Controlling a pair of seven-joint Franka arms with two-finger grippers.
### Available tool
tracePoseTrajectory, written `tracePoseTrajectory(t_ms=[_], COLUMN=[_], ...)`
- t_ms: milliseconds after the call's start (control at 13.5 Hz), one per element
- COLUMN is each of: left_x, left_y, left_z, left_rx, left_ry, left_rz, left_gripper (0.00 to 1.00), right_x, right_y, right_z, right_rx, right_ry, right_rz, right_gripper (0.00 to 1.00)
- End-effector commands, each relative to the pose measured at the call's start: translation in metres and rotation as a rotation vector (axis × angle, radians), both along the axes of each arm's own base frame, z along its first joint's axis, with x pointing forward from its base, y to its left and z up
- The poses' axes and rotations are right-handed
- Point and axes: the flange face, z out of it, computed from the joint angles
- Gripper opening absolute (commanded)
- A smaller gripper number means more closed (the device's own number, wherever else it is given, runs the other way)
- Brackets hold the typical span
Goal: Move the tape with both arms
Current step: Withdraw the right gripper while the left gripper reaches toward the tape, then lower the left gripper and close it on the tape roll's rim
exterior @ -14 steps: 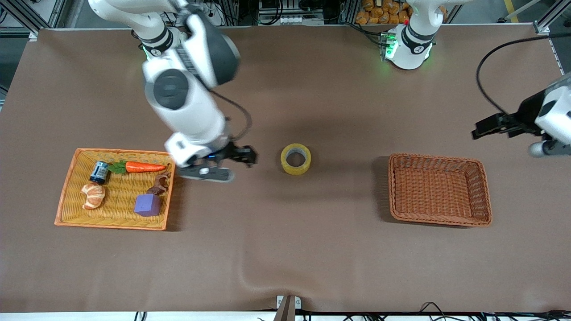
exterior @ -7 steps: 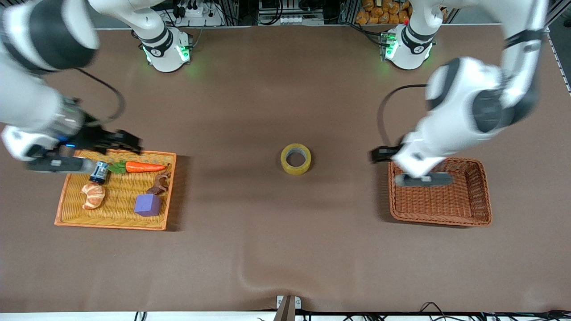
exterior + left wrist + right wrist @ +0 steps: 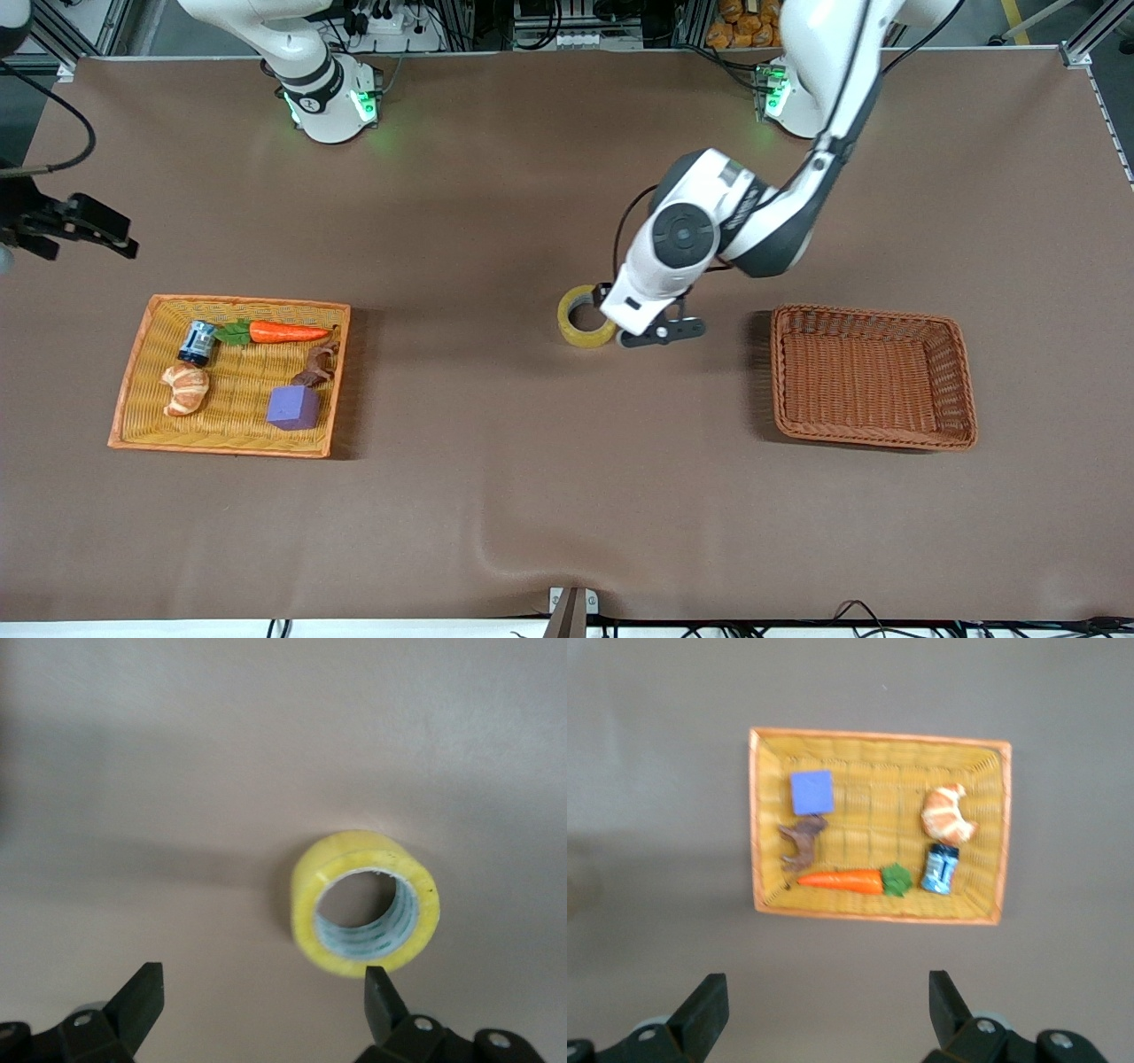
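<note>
The tape [image 3: 578,324], a yellow ring with a greyish core, lies flat at the middle of the table. My left gripper [image 3: 623,321] hangs low right beside it, on the side toward the left arm's end, and partly covers it. In the left wrist view the left gripper [image 3: 263,994] is open and empty. One of its fingertips [image 3: 379,988] stands at the rim of the tape [image 3: 365,904]. My right gripper [image 3: 84,237] is up over the right arm's end of the table and is open and empty in the right wrist view [image 3: 824,997].
A flat orange tray [image 3: 133,372] toward the right arm's end holds a purple cube [image 3: 292,408], a carrot [image 3: 288,333], a croissant [image 3: 184,388], a small can [image 3: 197,342] and a brown figure [image 3: 317,365]. A deeper brown basket [image 3: 780,372] stands toward the left arm's end.
My right arm has swung away from the tape to its end of the table. My left arm has swung in over the basket and come down beside the tape.
</note>
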Motion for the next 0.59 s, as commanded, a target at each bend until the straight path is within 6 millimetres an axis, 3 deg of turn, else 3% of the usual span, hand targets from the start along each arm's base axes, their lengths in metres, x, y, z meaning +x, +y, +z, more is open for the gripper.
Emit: tracePoseTrajectory(t_ms=[0,74,517], left_x=[0.0,0.001,-0.008], left_y=[-0.013,-0.013,-0.018], left_z=[-0.034,-0.042,-0.088], left_rx=[0.016,0.018,0.038], left_ry=[-0.02,-0.017,0.018], left_rz=[0.053,0.056,0.048], left_gripper=[1.0,1.0,0.99], right_x=[-0.016,-0.017,-0.014], right_y=[-0.017,-0.024,-0.013], right_z=[-0.006,-0.01,-0.011], right_rx=[-0.005,-0.004,-0.007], right_ry=[0.04,0.048,0.058], right_rz=[-0.003,-0.021,-0.08], right_gripper=[1.0,1.0,1.0])
